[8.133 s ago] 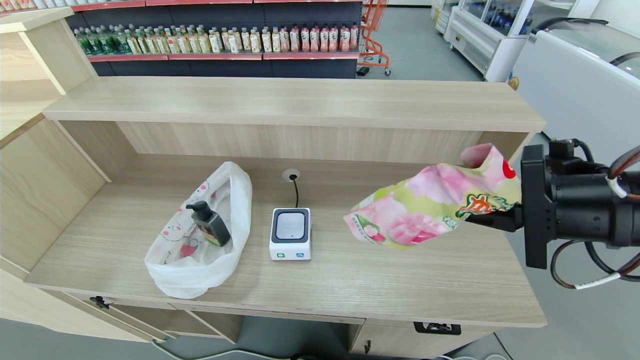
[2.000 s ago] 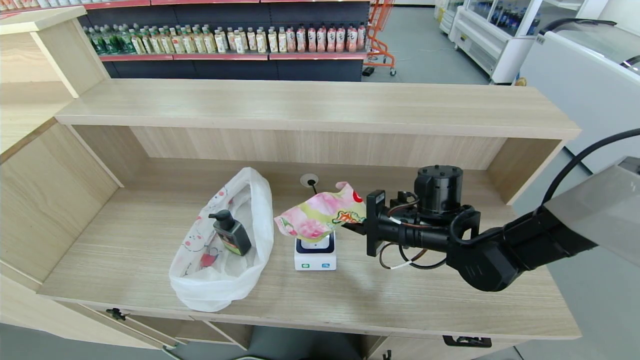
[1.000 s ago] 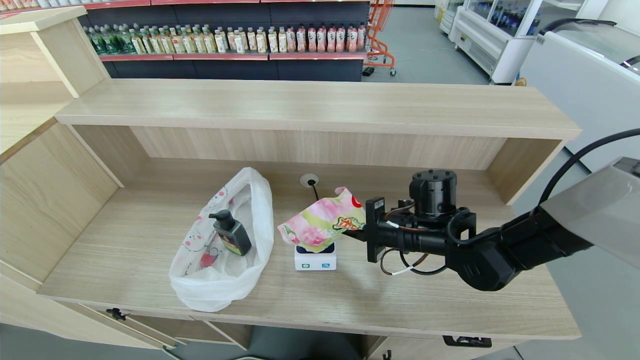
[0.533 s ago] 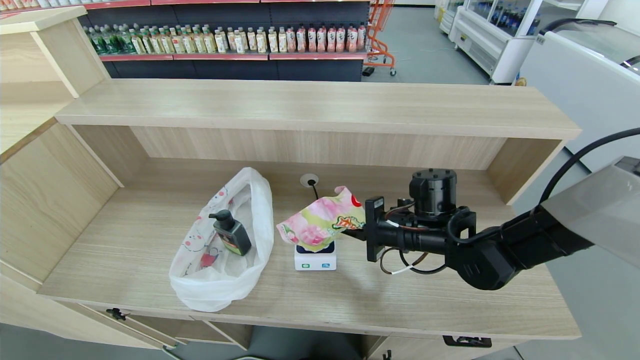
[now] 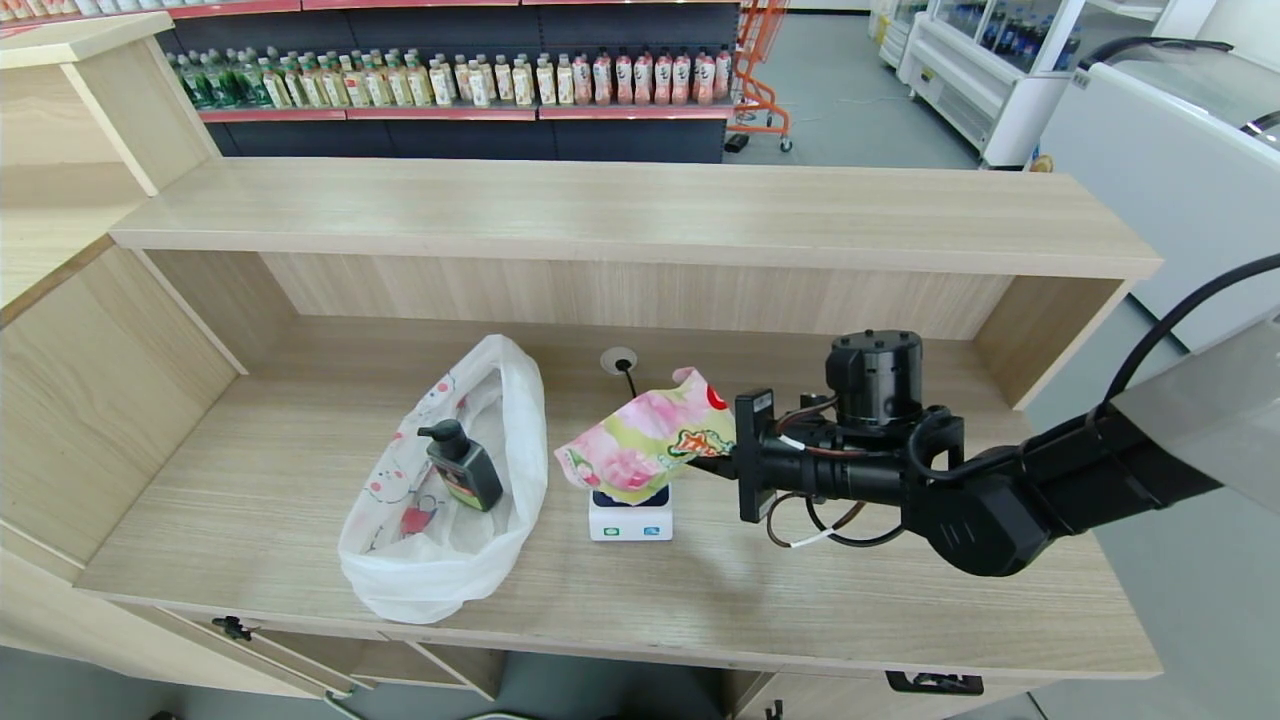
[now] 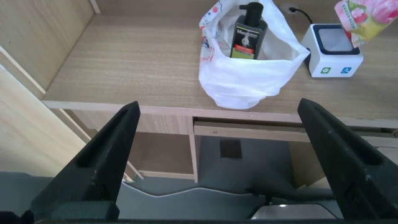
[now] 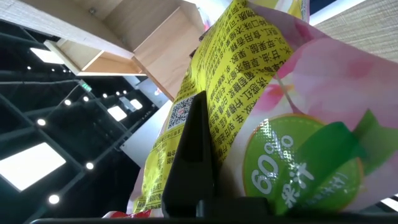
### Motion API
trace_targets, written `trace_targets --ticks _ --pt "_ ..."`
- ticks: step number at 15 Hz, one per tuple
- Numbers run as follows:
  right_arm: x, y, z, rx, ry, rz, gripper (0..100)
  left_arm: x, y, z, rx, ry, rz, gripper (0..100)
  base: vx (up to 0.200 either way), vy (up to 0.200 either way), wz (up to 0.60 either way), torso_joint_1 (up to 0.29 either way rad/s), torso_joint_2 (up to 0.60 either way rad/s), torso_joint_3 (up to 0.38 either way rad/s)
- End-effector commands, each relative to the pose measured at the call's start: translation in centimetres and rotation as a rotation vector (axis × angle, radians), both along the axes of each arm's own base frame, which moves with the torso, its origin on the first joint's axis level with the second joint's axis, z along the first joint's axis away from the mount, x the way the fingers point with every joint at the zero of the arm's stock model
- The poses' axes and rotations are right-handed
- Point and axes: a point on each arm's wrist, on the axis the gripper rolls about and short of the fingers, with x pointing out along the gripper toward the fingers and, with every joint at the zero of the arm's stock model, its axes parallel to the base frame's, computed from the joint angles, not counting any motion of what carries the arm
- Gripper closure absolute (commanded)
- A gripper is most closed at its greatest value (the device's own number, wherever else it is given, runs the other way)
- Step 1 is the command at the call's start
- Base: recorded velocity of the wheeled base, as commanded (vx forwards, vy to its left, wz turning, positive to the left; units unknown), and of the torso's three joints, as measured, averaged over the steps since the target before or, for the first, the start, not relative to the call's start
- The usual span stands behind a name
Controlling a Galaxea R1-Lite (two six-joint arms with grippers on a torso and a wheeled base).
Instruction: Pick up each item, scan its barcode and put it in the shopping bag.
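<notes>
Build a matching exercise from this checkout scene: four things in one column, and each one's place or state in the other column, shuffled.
Things
1. pump bottle
2. floral pouch
3. scanner
4. left claw

Places or states
A. open, holding nothing, out in front of the counter
B. gripped by the right claw, just above the scanner
C. inside the shopping bag
D. standing on the counter beside the shopping bag

Pairs: 1-C, 2-B, 3-D, 4-A
</notes>
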Motion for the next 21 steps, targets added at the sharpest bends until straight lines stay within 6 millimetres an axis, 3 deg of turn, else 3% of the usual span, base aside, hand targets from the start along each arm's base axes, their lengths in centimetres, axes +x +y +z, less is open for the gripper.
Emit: trace_targets --ticks 1,21 --pt "-0.09 -0.03 0.05 0.001 -0.001 0.002 100 0.00 0.00 0.00 0.000 0.000 0.000 0 0.000 0.000 0.00 0.000 0.00 0.000" --pt "-0.17 -0.08 -0.01 -0.001 0.000 -0.001 100 0.00 0.00 0.00 0.001 0.000 0.000 0 0.000 0.000 0.00 0.000 0.00 0.000"
